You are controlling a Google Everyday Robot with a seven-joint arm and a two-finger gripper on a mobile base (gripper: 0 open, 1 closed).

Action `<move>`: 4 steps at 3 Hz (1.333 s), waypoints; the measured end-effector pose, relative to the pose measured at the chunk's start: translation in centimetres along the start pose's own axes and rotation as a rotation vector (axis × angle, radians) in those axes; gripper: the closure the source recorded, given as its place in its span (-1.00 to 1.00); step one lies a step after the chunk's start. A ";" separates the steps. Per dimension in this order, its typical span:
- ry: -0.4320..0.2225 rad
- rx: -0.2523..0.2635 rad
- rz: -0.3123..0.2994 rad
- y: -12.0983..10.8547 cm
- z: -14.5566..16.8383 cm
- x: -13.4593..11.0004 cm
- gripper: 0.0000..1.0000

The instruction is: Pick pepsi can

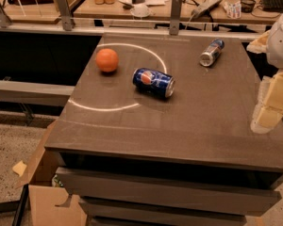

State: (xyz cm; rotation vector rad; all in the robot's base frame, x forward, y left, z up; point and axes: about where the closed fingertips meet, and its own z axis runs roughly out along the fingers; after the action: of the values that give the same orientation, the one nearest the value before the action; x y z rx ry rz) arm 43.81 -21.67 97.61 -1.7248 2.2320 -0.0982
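dark blue pepsi can (153,82) lies on its side near the middle of the brown surface (179,126), silver end toward the right edge. orange ball (107,60) just beside it, toward the far left corner. slim silver can (212,52) near the far right corner. hand (270,109) at the right edge, well apart from the pepsi can; can't tell its state.

Gripper (270,111) at right edge; bare tabletop (207,119) btwn it & pepsi can (153,82). Orange ball (107,60) sits near can's left.
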 end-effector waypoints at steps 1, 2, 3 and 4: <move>0.000 0.000 0.000 0.0 0.0 0.0 -1.00; -0.084 0.018 0.063 -1.3 0.6 -0.5 -1.00; -0.210 0.021 0.124 -3.2 2.3 -2.2 -1.00; -0.291 0.017 0.184 -4.5 4.7 -4.5 -1.00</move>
State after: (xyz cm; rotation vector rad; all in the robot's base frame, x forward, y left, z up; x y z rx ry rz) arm 50.35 -17.95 95.23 -1.4137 2.1506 0.1649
